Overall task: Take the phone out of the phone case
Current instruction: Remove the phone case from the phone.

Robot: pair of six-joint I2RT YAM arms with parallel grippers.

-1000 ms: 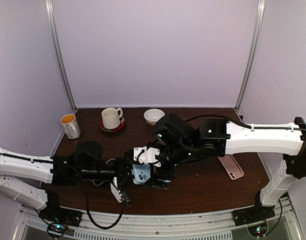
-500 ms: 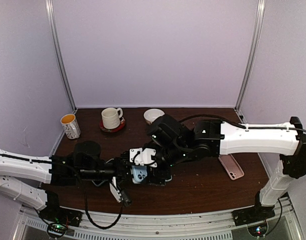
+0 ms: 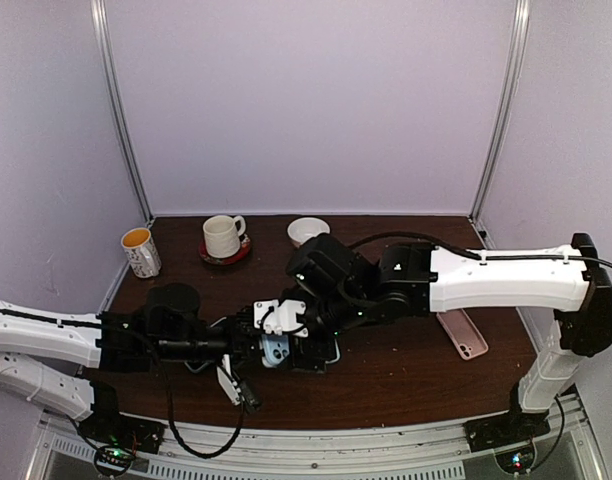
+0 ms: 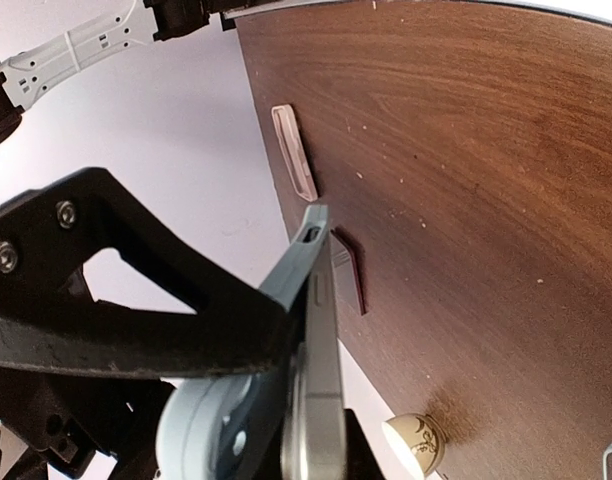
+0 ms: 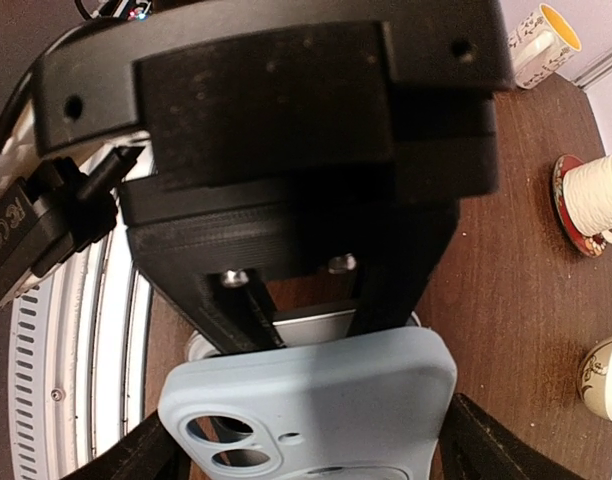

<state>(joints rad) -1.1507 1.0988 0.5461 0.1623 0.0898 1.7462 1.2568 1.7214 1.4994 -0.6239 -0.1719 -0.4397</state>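
Top cam: fixed, high behind arm bases, looks down/forward over whole table (image 3: 406, 380) to back wall. Left wrist cam: very close, rolled sideways (table reads as a slanted wall). Right wrist cam: close, aimed down. All three share the blue-cased phone (image 3: 277, 349) mid-table.

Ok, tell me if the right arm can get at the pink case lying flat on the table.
Probably yes: the pink case lies bare beside the right arm, nothing on it. But the right claw is spread around the blue-cased phone and would have to back off.

The right gripper (image 3: 304, 340) has slid leftward — nearer the left gripper (image 3: 254, 345) — over the blue-cased phone (image 3: 277, 348).
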